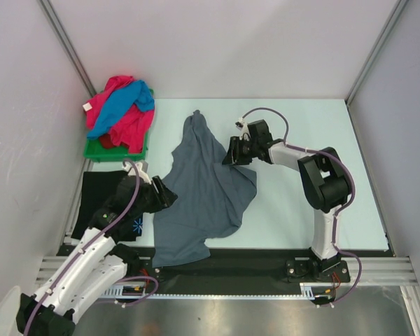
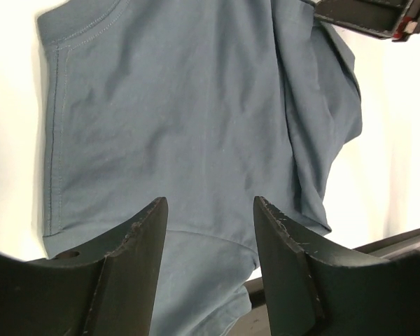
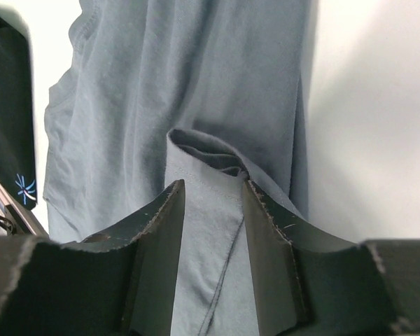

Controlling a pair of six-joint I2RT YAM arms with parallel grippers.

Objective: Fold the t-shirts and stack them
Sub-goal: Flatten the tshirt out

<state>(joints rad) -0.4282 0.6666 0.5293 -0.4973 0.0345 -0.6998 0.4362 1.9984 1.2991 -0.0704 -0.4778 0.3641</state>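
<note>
A slate-grey t-shirt lies crumpled and partly spread on the table's middle. My right gripper is at its right edge. In the right wrist view its jaws stand partly apart astride a raised fold of the grey shirt; the cloth lies between the fingers, not pinched. My left gripper is at the shirt's left edge, open, with the grey cloth beneath and beyond its fingers. A black t-shirt with a small blue-white print lies at the left. Pink and blue t-shirts are piled at the back left.
The pink and blue pile sits on a green plastic tray by the left wall. Metal frame posts stand at the back corners. A black strip and rail run along the near edge. The black shirt's corner shows in the right wrist view.
</note>
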